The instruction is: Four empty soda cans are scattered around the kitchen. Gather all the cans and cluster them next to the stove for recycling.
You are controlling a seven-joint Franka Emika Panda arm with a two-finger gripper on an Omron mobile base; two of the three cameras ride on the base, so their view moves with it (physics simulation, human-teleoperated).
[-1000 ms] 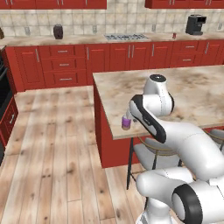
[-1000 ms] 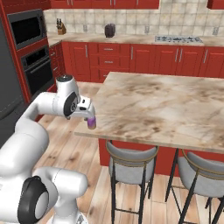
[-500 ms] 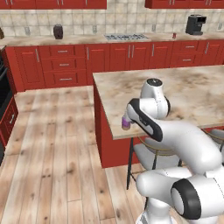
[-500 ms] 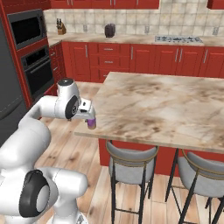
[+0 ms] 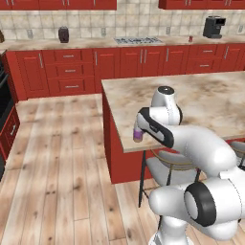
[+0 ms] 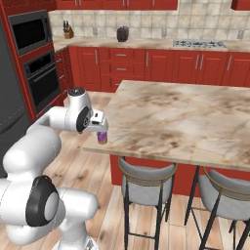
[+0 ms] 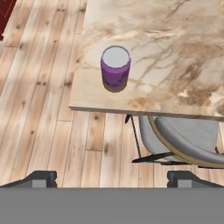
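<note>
While the hand view looks down on the purple can (image 7: 115, 68) upright near the island counter's (image 7: 175, 57) corner — gripper (image 7: 112, 177) spread wide, empty — the left base view adds the stove (image 5: 138, 41) and a red can (image 5: 190, 38) on the far counter.

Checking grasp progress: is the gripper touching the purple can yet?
Apart. In the hand view the purple can stands alone near the island counter's corner, with the gripper's open fingertips well short of it.
</note>
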